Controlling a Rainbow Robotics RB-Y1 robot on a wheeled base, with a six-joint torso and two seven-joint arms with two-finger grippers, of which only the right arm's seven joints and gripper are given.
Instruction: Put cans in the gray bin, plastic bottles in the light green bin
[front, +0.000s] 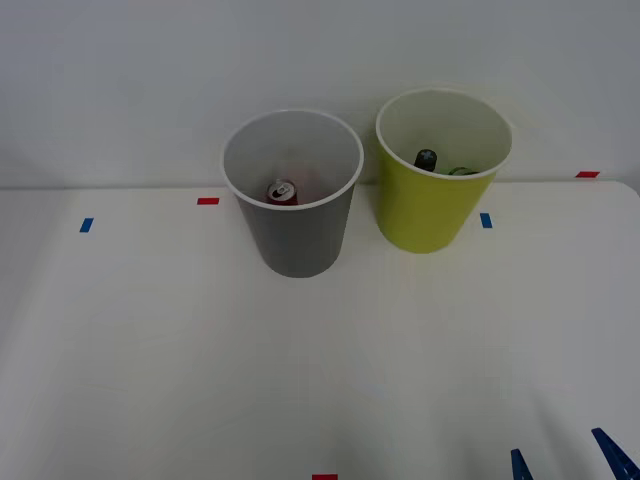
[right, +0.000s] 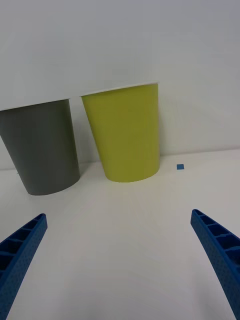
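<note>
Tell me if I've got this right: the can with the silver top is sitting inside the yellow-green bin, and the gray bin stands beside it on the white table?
Not quite. In the front view the can sits inside the gray bin, not the light green bin, which holds a dark-capped bottle. The two bins do stand beside each other on the white table.

White table (front: 180, 350) against pale wall (front: 120, 70); red tape marks (front: 208, 201) and blue tape marks (front: 86, 225) stuck along tabletop.

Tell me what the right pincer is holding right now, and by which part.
Nothing. The right pincer is open and empty above the white table, short of the gray bin and light green bin.
</note>
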